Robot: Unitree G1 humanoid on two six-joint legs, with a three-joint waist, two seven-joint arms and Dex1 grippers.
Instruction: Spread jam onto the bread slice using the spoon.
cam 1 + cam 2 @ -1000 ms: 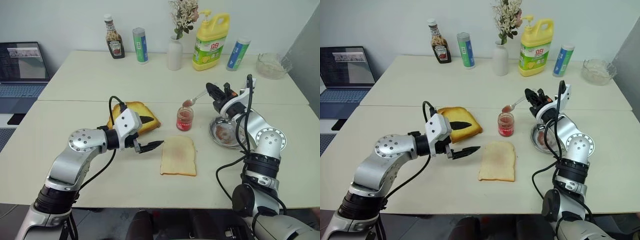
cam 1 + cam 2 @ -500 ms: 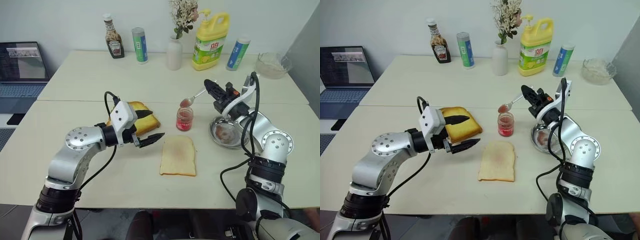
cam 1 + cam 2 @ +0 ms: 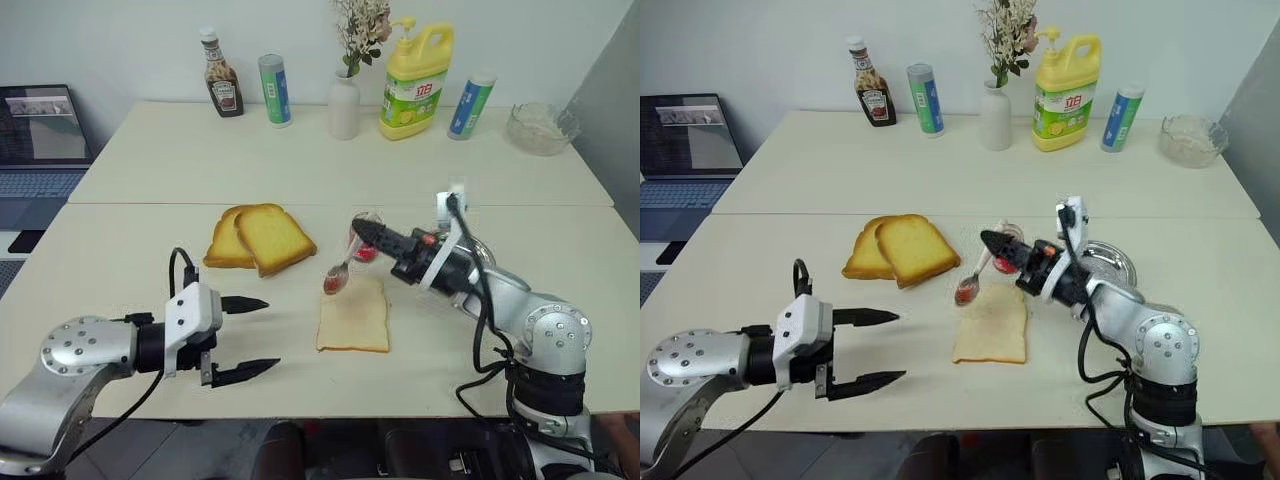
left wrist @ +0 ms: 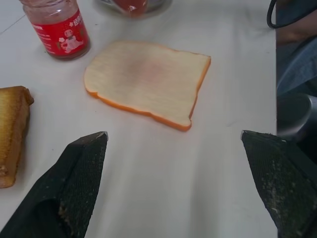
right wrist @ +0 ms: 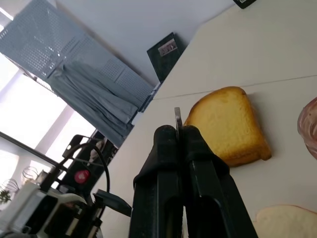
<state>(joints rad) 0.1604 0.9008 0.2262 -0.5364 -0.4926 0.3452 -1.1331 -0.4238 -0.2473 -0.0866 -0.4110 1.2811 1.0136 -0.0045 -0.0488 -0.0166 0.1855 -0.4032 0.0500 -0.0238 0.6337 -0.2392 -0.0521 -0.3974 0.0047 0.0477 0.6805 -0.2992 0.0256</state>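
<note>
Cream tabletop (image 3: pixel 130 250) carries the pale, pink-smeared bread slice (image 3: pixel 354 315); right gripper (image 3: pixel 362 230) clamps the silver spoon (image 3: pixel 337 278), left gripper (image 3: pixel 242 338) gapes.

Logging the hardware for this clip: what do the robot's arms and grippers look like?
Both arms are silver-grey metal with round joint housings, black collars and loose black cables. Each wrist carries a white block. The left gripper and right gripper each have two black, tapered fingers.

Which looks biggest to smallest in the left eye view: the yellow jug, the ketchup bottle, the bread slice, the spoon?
1. Yellow jug.
2. Bread slice, close behind; it lies nearer the camera, so true size is unsure.
3. Ketchup bottle.
4. Spoon, with its handle partly hidden.
</note>
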